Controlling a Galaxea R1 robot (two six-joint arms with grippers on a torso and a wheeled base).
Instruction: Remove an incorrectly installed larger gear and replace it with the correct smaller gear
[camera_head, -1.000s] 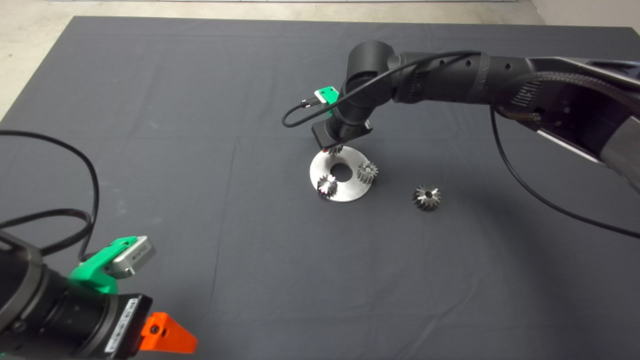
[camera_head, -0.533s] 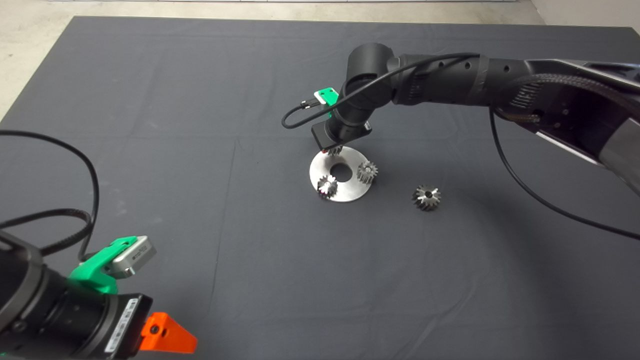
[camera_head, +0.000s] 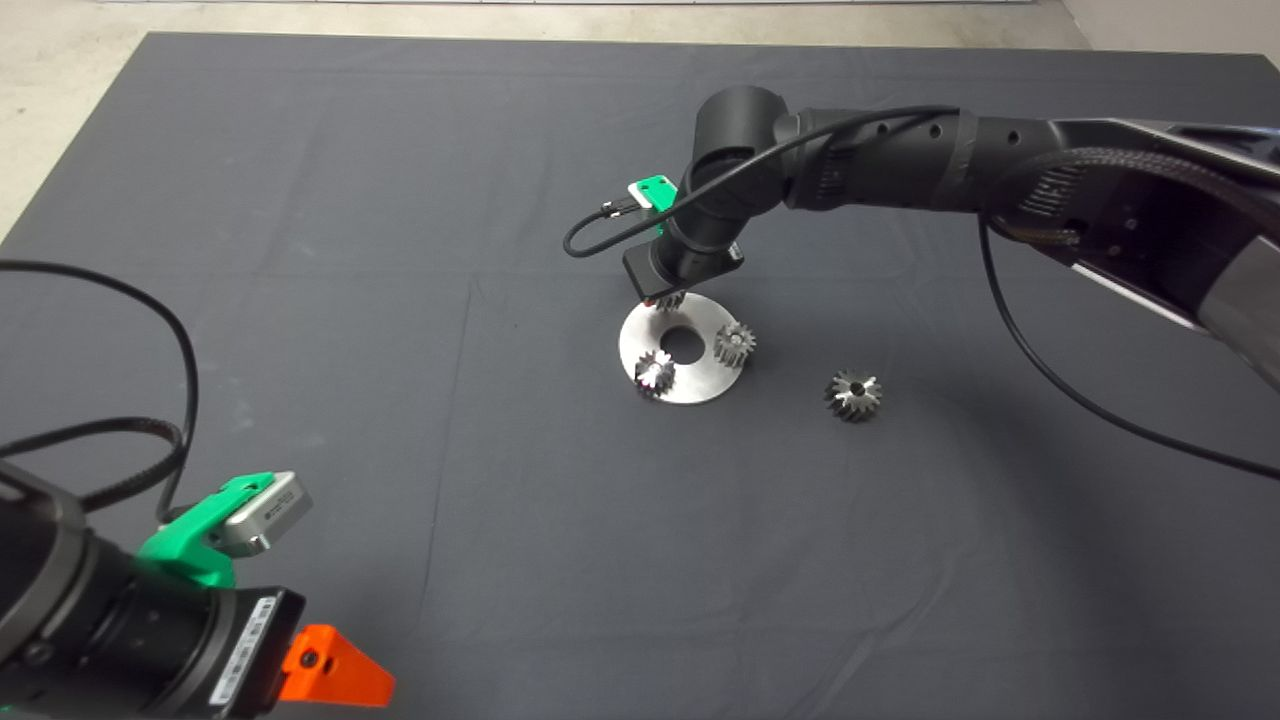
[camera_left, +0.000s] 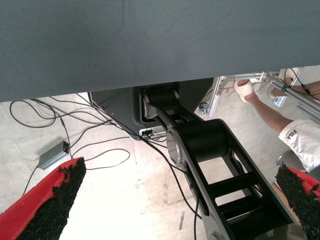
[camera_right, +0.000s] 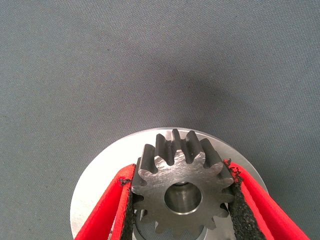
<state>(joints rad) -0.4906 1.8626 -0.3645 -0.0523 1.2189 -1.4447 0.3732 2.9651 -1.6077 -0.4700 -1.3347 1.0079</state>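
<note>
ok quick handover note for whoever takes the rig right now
Right pincer: shut on the smaller gear, held over the far edge of the round plate.
Left pincer: open, parked at the mat's lower left.
The larger gear lies on the mat, right of the plate: removal done.
Two bright small gears sit on the plate.
Still to do: seat the smaller gear, release, withdraw.

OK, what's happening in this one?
The right gripper is closed on the smaller gear, holding it over the far edge of the round steel plate. Two bright small gears sit on the plate. The larger gear lies on the mat to the plate's right. The left gripper waits, open, at the lower left.
</note>
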